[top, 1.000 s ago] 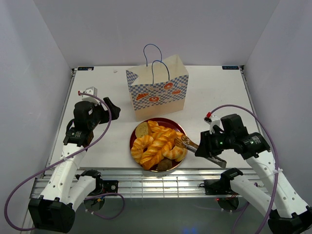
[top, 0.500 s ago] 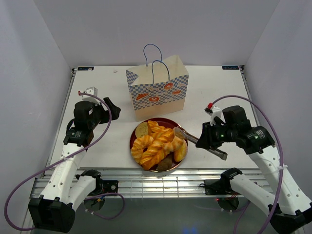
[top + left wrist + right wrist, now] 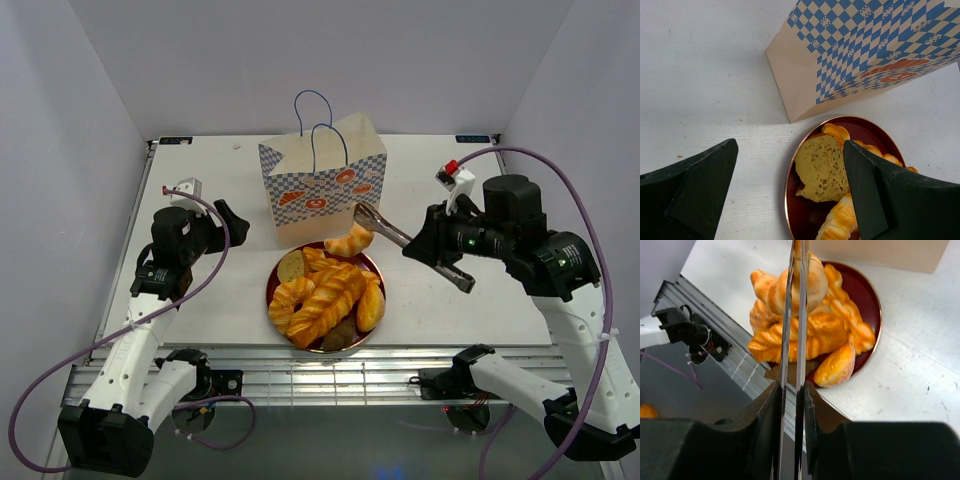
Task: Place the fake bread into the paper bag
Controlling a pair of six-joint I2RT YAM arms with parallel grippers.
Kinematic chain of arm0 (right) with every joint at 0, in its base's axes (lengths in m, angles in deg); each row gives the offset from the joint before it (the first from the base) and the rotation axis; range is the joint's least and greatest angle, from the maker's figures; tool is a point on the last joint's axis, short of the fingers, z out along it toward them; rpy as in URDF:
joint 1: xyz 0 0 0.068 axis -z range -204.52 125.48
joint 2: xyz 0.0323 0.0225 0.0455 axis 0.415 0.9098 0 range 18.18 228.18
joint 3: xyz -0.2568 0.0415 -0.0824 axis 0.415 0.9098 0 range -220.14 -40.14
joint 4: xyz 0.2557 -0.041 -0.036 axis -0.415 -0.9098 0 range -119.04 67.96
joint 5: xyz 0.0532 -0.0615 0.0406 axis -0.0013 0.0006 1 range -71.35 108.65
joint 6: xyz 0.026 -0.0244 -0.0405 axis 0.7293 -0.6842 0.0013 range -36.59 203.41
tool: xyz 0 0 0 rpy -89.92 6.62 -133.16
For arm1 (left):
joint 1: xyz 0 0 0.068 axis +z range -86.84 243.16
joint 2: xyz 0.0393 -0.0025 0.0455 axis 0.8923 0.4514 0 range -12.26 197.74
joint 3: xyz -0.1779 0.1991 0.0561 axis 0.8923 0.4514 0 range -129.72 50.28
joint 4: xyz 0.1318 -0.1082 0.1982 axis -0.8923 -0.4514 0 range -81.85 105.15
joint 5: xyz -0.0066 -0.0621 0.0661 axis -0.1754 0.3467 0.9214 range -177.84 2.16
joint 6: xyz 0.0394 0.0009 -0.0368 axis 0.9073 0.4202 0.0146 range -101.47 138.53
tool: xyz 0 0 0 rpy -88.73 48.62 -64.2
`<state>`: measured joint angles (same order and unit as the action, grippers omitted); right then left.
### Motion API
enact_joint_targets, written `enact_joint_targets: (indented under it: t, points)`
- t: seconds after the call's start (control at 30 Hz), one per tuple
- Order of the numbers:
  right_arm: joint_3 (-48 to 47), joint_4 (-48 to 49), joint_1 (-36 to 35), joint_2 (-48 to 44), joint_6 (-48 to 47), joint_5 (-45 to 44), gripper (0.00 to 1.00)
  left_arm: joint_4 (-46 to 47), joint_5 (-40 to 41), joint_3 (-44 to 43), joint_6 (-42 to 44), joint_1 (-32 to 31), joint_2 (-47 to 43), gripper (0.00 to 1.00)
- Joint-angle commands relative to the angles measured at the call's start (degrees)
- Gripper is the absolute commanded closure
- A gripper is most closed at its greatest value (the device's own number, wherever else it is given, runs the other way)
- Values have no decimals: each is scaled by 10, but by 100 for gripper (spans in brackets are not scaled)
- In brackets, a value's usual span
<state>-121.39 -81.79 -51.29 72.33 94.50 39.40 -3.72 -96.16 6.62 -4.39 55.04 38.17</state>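
The main change is on the right side. One second ago the tongs [image 3: 400,238] lay low at the right edge of the dark red plate [image 3: 271,287], among the pastries. Now the right arm has risen and moved toward the far side, and a croissant [image 3: 349,242] hangs pinched between the tong tips, above the far rim of the plate and just in front of the paper bag [image 3: 325,190]. The jaws of the right gripper [image 3: 436,254] are closed on the tongs, and the wrist view shows the two blades pressed close together around the pastry. So the pick seems to be done, and the carry to the bag is in progress.

The rest of the fake bread [image 3: 325,298] is on the plate: braided twists, a small oval roll and a tan slice [image 3: 822,167] at the left.

The left gripper [image 3: 226,219] has not moved. Its jaws stand open above the desk [image 3: 200,180], left of the bag, and they hold nothing.

The bag stands upright just behind the plate's far rim. I think its front wall and the two blue cord handles [image 3: 316,120] are in the way, so the croissant must go higher before it is released.
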Motion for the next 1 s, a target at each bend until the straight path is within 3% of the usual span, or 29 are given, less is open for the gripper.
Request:
enact_joint_targets:
  t: [0.0, 0.47, 0.63, 0.97]
  points:
    - [-64, 37, -3, 24, -11, -2, 78, 13, -13, -11, 9, -4, -2, 4]
    - [-444, 38, -2, 252, -2, -62, 73, 15, -12, -9, 11, -4, 4, 4]
    - [-483, 81, 14, 309, 25, -66, 72, 14, -10, -9, 13, -3, 5, 4]
    - [-470, 175, 68, 355, 67, -61, 72, 14, -9, -10, 15, -4, 13, 4]
